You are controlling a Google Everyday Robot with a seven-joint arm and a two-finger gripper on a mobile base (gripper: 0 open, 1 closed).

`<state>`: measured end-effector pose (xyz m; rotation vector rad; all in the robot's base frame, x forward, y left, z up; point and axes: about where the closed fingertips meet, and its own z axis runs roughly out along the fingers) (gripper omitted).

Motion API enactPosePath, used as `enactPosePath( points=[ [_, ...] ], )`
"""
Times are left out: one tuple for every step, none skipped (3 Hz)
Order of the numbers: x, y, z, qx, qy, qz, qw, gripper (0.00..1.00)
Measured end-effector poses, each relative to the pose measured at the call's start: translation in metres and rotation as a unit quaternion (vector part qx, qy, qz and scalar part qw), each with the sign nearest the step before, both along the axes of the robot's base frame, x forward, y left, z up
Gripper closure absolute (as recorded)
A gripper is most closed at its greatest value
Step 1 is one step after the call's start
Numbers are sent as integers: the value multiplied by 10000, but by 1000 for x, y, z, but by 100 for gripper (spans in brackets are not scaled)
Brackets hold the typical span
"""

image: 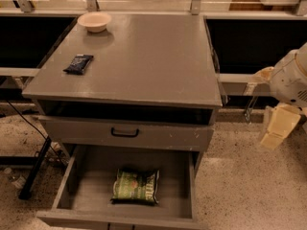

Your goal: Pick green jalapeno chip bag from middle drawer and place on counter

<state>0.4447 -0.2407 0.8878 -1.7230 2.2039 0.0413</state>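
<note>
- Green jalapeno chip bag [135, 187] lies flat in the open middle drawer [91, 176], near its front.
- Probably light, crinkly and slippery; pinch the puffed middle gently.
- Claw [277, 127] hangs far right, above tabletop [144, 56] level; can't tell its state.

Matte counter [144, 61], crinkled foil bag [135, 186], plastic claw [277, 128] at right

End effector [276, 131] hangs right of counter [144, 56]; bag [135, 187] lies in drawer [91, 188].

Scuffed grey tabletop [144, 66], pale bowl [94, 21] at its far-left corner, dark flat packet [78, 63] near its left edge, jaws beyond its right edge, higher.
</note>
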Motion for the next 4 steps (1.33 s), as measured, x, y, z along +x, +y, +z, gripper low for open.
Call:
enactPosePath(
  points=[
    [13,-14,-50,305,391,158,9986,0],
    [2,-3,-34,332,246,200,9989,0],
    [-27,12,-36,269,65,248,9993,0],
    [-55,23,-85,110,303,505,9982,0]
  ],
)
